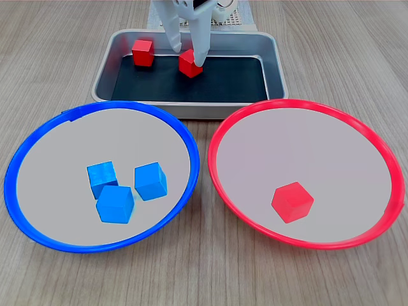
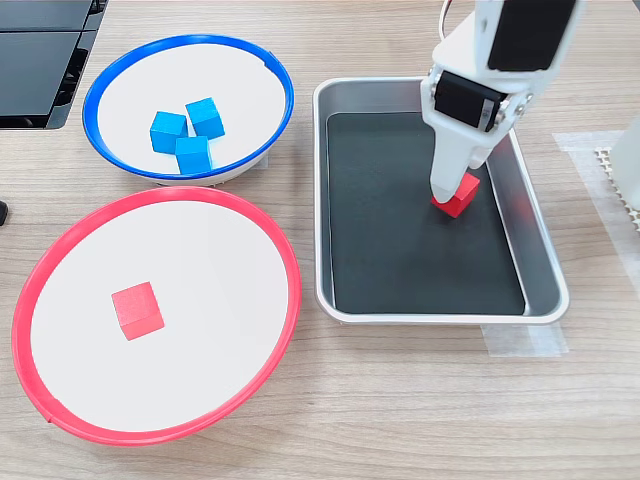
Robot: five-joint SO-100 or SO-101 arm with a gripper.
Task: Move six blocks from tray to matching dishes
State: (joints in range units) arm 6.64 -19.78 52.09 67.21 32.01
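The silver tray [image 1: 273, 67] [image 2: 545, 262] lies at the back of the first exterior view. My white gripper [image 1: 187, 56] [image 2: 447, 192] reaches down into it, shut on a tilted red block [image 1: 189, 65] [image 2: 460, 198]. A second red block [image 1: 143, 53] rests on the tray's black floor toward the first exterior view's left; the arm hides it in the second exterior view. The blue-rimmed dish [image 1: 38, 137] [image 2: 100, 85] holds three blue blocks [image 1: 115, 204] [image 2: 190, 153]. In the red-rimmed dish [image 1: 382, 148] [image 2: 291, 270] lies one red block [image 1: 292, 201] [image 2: 136, 310].
The two dishes sit side by side in front of the tray, nearly touching it. A black flat object [image 2: 40, 60] lies at the second exterior view's upper left. A taped white mesh mat [image 2: 610, 165] and the arm's base [image 1: 223, 7] stand beyond the tray.
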